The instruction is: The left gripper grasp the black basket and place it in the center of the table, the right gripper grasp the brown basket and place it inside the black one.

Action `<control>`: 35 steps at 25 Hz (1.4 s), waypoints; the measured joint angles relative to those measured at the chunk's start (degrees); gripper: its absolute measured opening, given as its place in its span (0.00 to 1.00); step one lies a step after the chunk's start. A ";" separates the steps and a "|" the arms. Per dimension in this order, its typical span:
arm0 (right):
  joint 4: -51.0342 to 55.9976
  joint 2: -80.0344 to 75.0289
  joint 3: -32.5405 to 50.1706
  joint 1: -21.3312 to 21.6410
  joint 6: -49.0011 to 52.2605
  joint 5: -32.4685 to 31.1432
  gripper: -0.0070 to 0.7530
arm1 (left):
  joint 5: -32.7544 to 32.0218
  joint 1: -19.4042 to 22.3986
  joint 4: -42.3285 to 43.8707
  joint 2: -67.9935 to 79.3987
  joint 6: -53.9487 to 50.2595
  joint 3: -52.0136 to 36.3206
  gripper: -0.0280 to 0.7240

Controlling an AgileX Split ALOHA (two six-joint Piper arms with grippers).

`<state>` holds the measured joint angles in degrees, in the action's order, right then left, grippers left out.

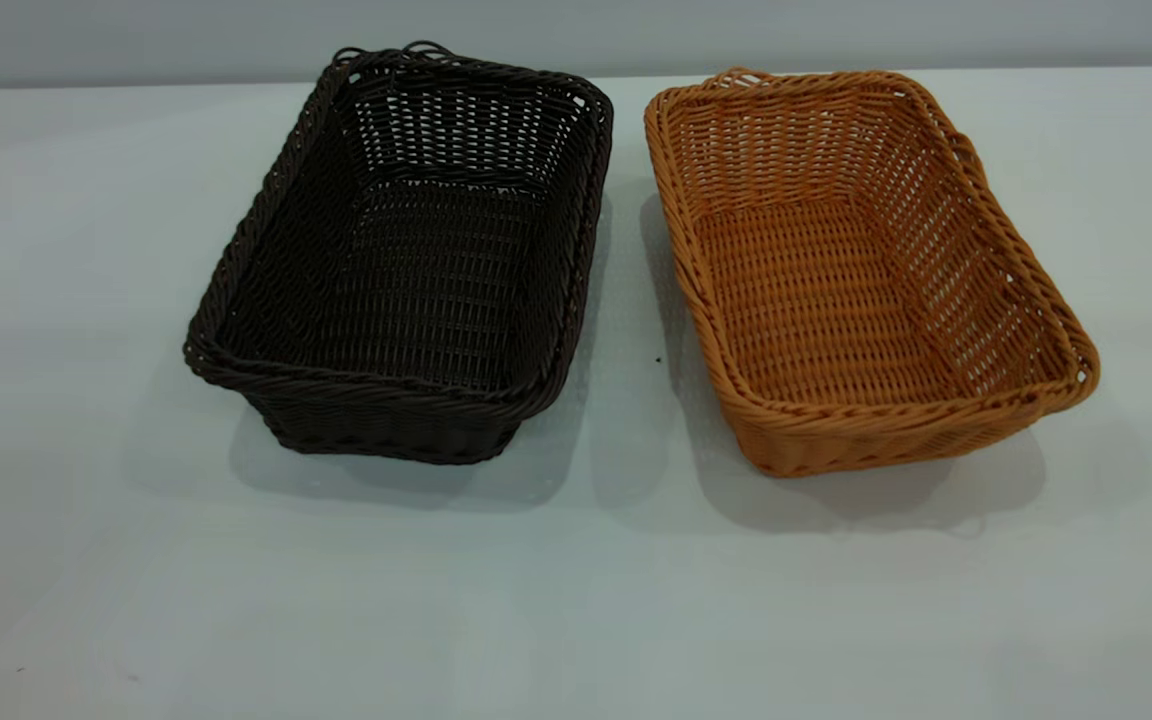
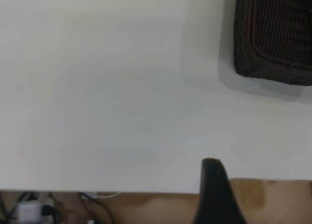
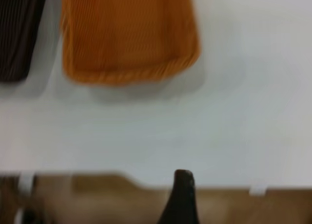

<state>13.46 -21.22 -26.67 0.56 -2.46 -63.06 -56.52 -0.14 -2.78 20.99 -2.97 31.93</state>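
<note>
Only one dark fingertip of the left gripper point(image 2: 211, 185) is seen, above the table point(image 1: 576, 600) edge, well apart from the black basket point(image 1: 406, 260); its state cannot be told. The same applies to the right gripper point(image 3: 181, 195), well apart from the brown basket point(image 1: 856, 270). The baskets are set side by side, apart, both empty.

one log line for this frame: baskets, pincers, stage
black basket: left, empty | brown basket: beside it, apart, empty | table | left pincer, right pincer: at near edge, off baskets | stage: no grasp yet
</note>
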 joint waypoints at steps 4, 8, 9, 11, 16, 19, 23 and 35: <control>7.42 -14.30 -0.30 0.00 -5.07 4.73 0.81 | 5.69 0.00 -0.31 13.66 5.51 3.77 0.74; 17.72 -27.25 -0.30 0.00 -12.69 10.55 0.81 | 13.74 0.00 -2.02 26.02 8.69 5.42 0.79; 20.97 -30.08 -0.36 0.00 -14.41 11.73 0.81 | 16.12 0.00 -2.78 28.99 8.98 5.57 0.79; 28.42 -37.11 -0.36 0.00 -17.92 13.54 0.80 | 20.34 0.00 -3.98 34.32 9.36 6.12 0.79; 43.50 -53.96 -0.53 0.00 -24.83 16.76 0.78 | 28.42 0.00 -7.40 47.23 11.76 8.96 0.79; 49.08 -64.37 -0.93 0.00 -25.17 16.51 0.78 | 30.12 0.00 -11.73 53.20 13.44 11.64 0.79; 62.32 -76.43 -1.05 -0.97 -28.28 14.08 0.78 | 31.49 0.00 -18.06 59.20 18.23 15.04 0.79; 89.92 -95.95 -10.10 -15.01 -25.13 27.02 0.78 | 31.88 0.00 -29.71 63.25 28.29 17.52 0.79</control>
<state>103.38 -117.17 -36.77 -14.45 -27.59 -36.04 -24.64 -0.14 -32.49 84.24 25.32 49.45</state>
